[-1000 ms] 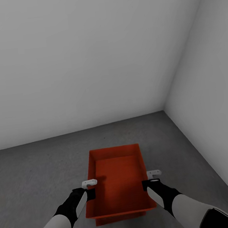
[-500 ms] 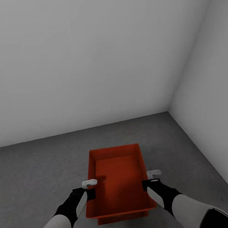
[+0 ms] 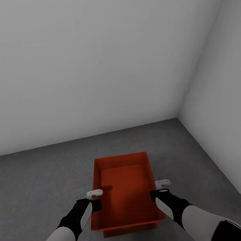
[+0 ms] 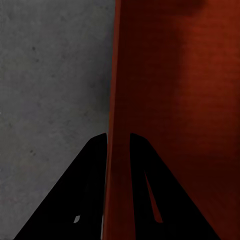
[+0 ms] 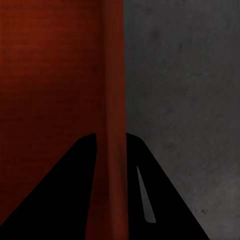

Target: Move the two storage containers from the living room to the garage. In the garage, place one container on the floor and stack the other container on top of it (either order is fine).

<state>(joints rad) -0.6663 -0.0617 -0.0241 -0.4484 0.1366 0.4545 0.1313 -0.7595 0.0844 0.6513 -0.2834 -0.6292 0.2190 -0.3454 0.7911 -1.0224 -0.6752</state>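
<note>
We see the left gripper (image 3: 96,199) and right gripper (image 3: 158,189) clamping opposite walls of the upper storage container (image 3: 125,194); the lower container (image 3: 127,230) beneath it is mostly hidden.

Illumination is soft, even and diffuse; no glare. The walls (image 3: 91,64) grade from pale to grey. A dim shadow falls inside the container (image 3: 125,194) beside the left gripper (image 3: 95,198). Wrist views are dark, gripper fingers (image 4: 75,200) rendered near-black silhouettes
</note>
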